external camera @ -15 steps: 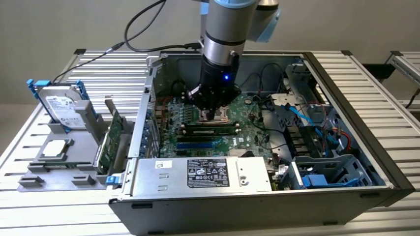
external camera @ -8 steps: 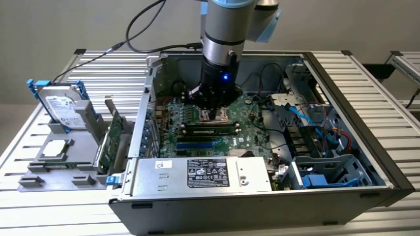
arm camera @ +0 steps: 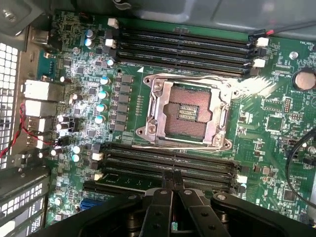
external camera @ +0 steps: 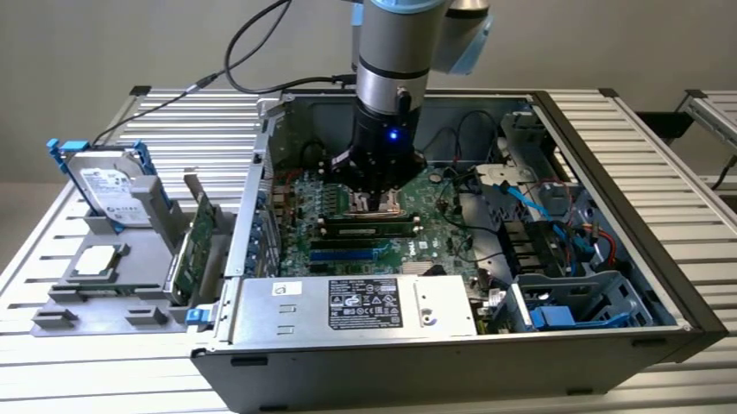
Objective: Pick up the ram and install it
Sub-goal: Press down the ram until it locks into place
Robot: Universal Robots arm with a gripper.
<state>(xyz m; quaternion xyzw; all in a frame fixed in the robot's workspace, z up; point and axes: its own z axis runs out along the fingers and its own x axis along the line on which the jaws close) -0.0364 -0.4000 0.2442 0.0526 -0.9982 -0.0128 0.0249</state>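
An open desktop computer case (external camera: 631,185) lies on its side on a slatted metal table (external camera: 92,384). One robot arm (external camera: 392,60) reaches down into it from above.

The pincer (external camera: 374,203) hangs low over the green motherboard (external camera: 444,233), with a small blue light glowing on its body. In the wrist view its two black fingers (arm camera: 163,197) are pressed together, tips meeting, with nothing pinched between them.

One ram (external camera: 368,229), a long narrow green stick with dark chips, stands seated in a slot on the motherboard. It is just on the near side of the pincer's tips, running across from the exterior view's left to its right. Whether the tips touch it cannot be told.

The wrist view looks onto one square metal processor socket (arm camera: 185,113), open and bare. A bank of four long dark memory slots (arm camera: 182,47) runs along its side away from the fingers. A second bank lies on the fingers' side, partly covered by them.

At the near edge of the case sits one silver power supply (external camera: 357,302) with a black label. Its print is too small to read.

To the exterior view's left, outside the case, a grey holder (external camera: 103,297) carries one hard drive (external camera: 110,185) in a blue frame, its label unreadable. It also carries one wider green card (external camera: 202,228), standing on edge.
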